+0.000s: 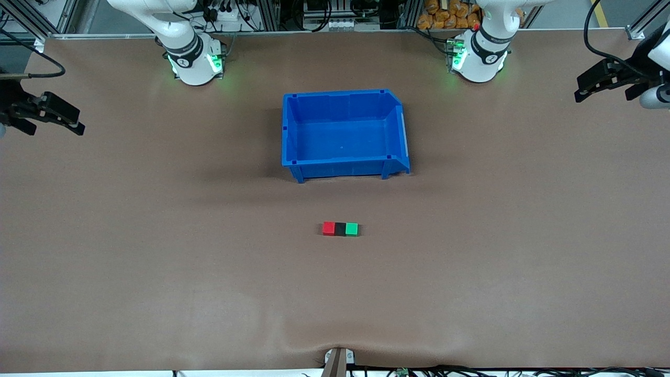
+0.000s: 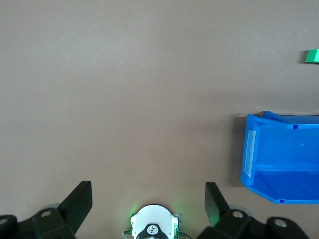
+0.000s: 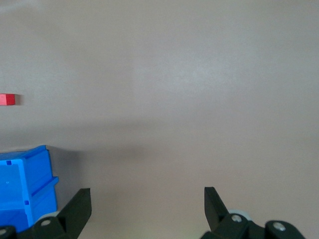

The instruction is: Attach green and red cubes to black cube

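**Cubes joined in a row; both arms parked wide — remaining risk lies in any return to the row**

Right arm: the right pincer (image 1: 78, 127) hangs over the tabletop (image 1: 157, 262) at the right arm's end, well apart from everything. Its wrist view shows the two fingers (image 3: 79, 204) spread wide with nothing between them. This arm waits.

Centre of the tabletop: the red cube (image 1: 328, 228), the black cube (image 1: 341, 229) and the green cube (image 1: 352, 229) lie in one straight row, the black one in the middle, each coloured cube touching it. The red cube sits toward the right arm's end, the green toward the left arm's end. The row lies nearer the front camera than the blue bin (image 1: 293, 131), which stands open and holds nothing visible. By the look of it the attaching is done.

Left arm: the left pincer (image 1: 578, 95) hangs over the left arm's end of the tabletop, fingers (image 2: 82, 199) likewise wide apart and holding nothing.

Risks, as judged:
- Whether the cubes are truly bonded or merely abutting cannot be told; a nudge could separate them.
- A pincer coming back in at a low height could sweep the row sideways or break it at a joint.
- Lifting the row by one end cube could peel off the others.
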